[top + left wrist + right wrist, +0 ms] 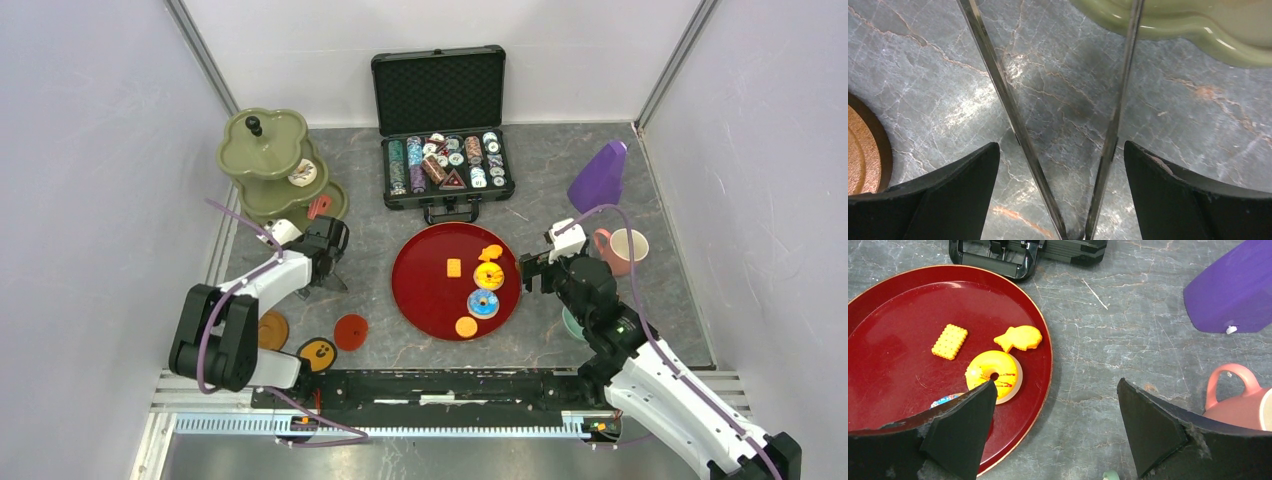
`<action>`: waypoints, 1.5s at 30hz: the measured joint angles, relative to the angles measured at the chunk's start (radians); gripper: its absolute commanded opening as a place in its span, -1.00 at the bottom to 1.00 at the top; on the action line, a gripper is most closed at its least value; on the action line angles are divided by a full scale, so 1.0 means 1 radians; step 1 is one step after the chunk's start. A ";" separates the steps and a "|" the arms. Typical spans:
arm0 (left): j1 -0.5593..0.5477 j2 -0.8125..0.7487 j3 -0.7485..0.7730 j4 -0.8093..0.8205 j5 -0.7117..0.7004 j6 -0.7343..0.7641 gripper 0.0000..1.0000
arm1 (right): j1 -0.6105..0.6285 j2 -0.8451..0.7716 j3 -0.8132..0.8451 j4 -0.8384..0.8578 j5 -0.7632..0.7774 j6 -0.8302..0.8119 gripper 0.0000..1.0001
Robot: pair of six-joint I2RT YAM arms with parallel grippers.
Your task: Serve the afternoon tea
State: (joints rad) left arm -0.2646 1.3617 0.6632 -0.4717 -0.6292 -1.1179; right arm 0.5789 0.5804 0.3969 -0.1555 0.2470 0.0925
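Note:
The olive-green three-tier stand (pixel 265 165) stands at the back left with a pale donut (pixel 302 173) and a red cake slice (pixel 318 207) on it. My left gripper (pixel 325 262) is open low over the table by the stand's base (pixel 1198 30). Two thin metal tong arms (pixel 1013 120) run in a V between its fingers, touching neither. My right gripper (pixel 535 270) is open and empty just right of the dark-red tray (pixel 420 290). The tray holds a yellow donut (pixel 994 374), a blue donut (pixel 483 304) and orange biscuits (pixel 949 341). A pink cup (pixel 622 248) stands at the right.
An open black case of poker chips (pixel 445 160) stands at the back centre. A purple object (pixel 598 178) lies at the back right. A brown saucer (pixel 272 330), an orange saucer (pixel 351 331) and an orange disc with a face (pixel 317 353) lie near left. A teal piece (pixel 572 322) shows under my right arm.

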 measured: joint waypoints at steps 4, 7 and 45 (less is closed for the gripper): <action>0.012 0.057 0.000 0.008 -0.002 0.000 0.88 | 0.000 -0.006 0.000 0.000 0.002 0.000 0.96; 0.019 0.072 0.006 0.011 -0.010 0.000 0.62 | 0.000 -0.005 0.000 0.000 0.002 0.000 0.96; 0.028 -0.574 0.054 -0.275 0.128 0.140 0.17 | 0.000 0.019 0.001 -0.004 0.009 -0.001 0.96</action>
State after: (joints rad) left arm -0.2367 0.7879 0.7174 -0.7471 -0.5014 -0.9775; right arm 0.5793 0.5991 0.3981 -0.1593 0.2558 0.0914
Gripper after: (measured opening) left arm 0.568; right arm 0.979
